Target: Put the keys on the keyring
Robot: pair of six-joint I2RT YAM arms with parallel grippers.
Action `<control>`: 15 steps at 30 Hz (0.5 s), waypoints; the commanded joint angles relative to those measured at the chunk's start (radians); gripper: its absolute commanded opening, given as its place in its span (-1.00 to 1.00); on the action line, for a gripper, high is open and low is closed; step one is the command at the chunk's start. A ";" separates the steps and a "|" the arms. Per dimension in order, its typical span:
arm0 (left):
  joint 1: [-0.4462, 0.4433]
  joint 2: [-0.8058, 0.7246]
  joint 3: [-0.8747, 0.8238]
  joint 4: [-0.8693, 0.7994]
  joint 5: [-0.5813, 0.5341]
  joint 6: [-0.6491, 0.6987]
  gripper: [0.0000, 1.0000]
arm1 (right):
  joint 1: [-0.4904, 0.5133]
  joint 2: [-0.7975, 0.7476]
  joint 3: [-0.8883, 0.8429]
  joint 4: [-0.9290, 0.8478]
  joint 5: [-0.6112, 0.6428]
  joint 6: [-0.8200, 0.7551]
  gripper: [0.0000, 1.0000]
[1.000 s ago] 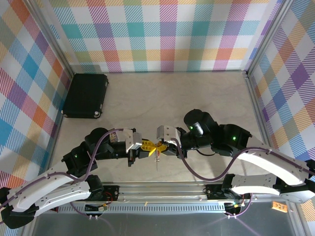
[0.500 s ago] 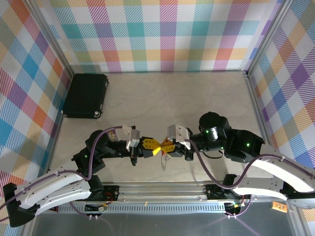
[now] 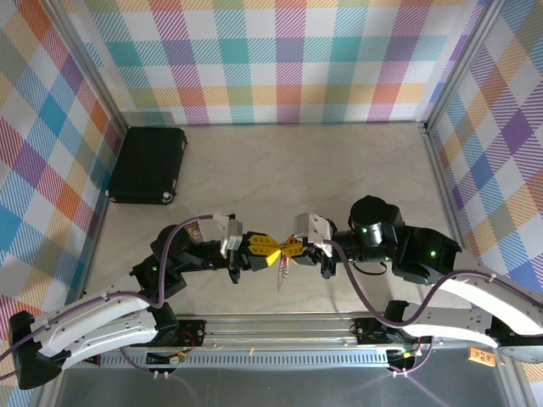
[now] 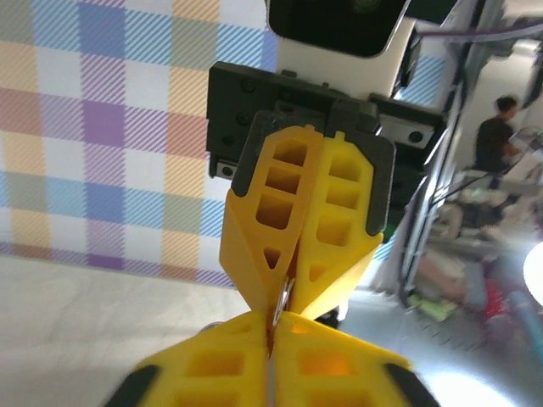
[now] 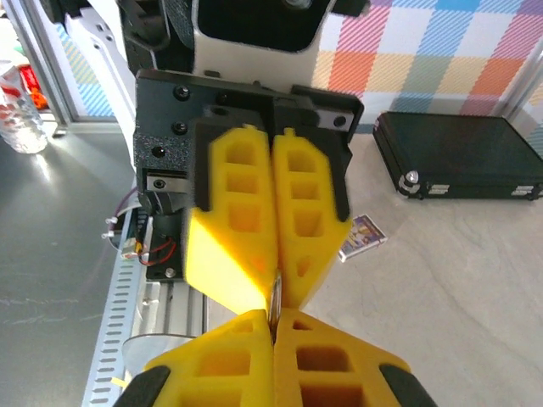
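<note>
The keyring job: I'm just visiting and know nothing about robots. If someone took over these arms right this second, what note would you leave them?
Left gripper: fingers closed on a thin metal sliver at the tips.
Right gripper: shut, pinching the same sliver, tip to tip with the left, above the table.
Things: a thin silver piece dangles under the meeting point; too small to tell key from keyring.
Done: the metal is off the table, held by both grippers.
Left to do: whether the key is threaded on cannot be seen; check before either gripper opens.
</note>
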 commanded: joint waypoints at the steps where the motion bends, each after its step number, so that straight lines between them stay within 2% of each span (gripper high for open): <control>1: -0.003 -0.034 0.067 -0.202 -0.120 0.101 -0.53 | 0.010 0.023 0.046 -0.052 0.013 -0.036 -1.00; 5: -0.003 -0.019 0.117 -0.382 -0.181 0.185 -0.47 | 0.010 0.085 0.091 -0.126 -0.023 -0.050 -1.00; 11: -0.003 -0.012 0.137 -0.430 -0.185 0.214 -0.48 | 0.010 0.147 0.126 -0.174 -0.055 -0.072 -1.00; 12: -0.003 -0.007 0.142 -0.434 -0.187 0.219 -0.53 | 0.010 0.155 0.130 -0.180 -0.056 -0.075 -1.00; 15: -0.003 0.010 0.154 -0.446 -0.181 0.233 -0.86 | 0.010 0.178 0.148 -0.199 -0.066 -0.081 -1.00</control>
